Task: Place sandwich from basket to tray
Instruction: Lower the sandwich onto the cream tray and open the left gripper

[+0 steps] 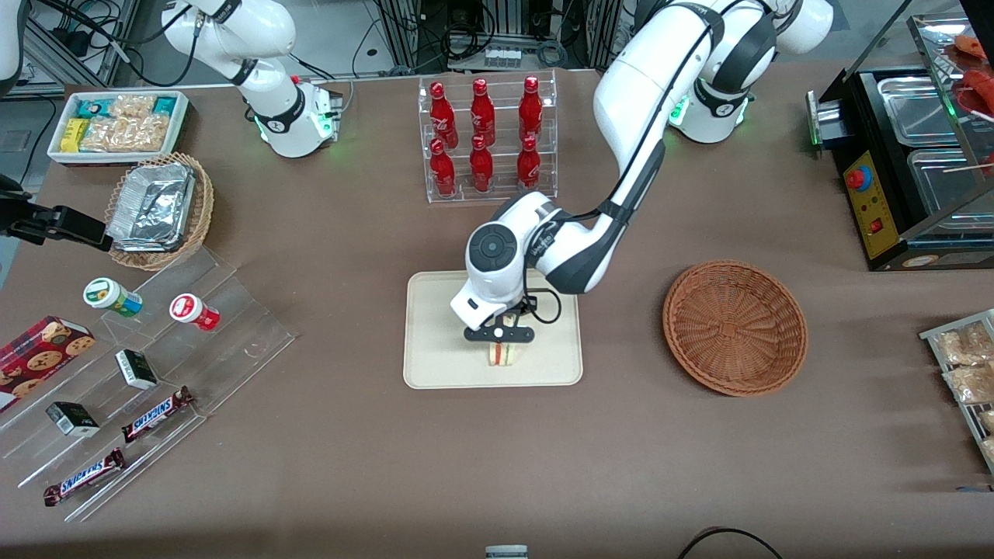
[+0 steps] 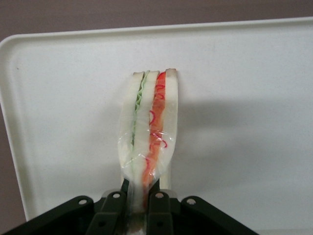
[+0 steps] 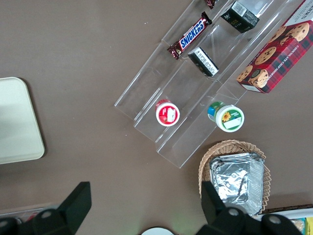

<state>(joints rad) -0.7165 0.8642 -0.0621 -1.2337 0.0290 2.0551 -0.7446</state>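
On the brown bench point(image 1: 349, 466), toward the parked arm's end, a tan wicker basket with foil containers point(image 1: 159, 210) sits above clear stepped shelves holding Snickers bars point(image 1: 155, 414). At the middle lies the cream tray point(image 1: 435, 341), nearer the front camera than the rack of red bottles point(image 1: 485, 140). Over the tray hangs the gripper point(image 1: 498, 335), closed on the sandwich point(image 2: 149, 132); the wrist view shows its fingers point(image 2: 114, 208) pinching one end of the clear-wrapped wedge, whose green and red filling edge faces up above the tray's surface. Toward the working arm's end rests the reddish-brown basket point(image 1: 735, 326), well apart from the tray.
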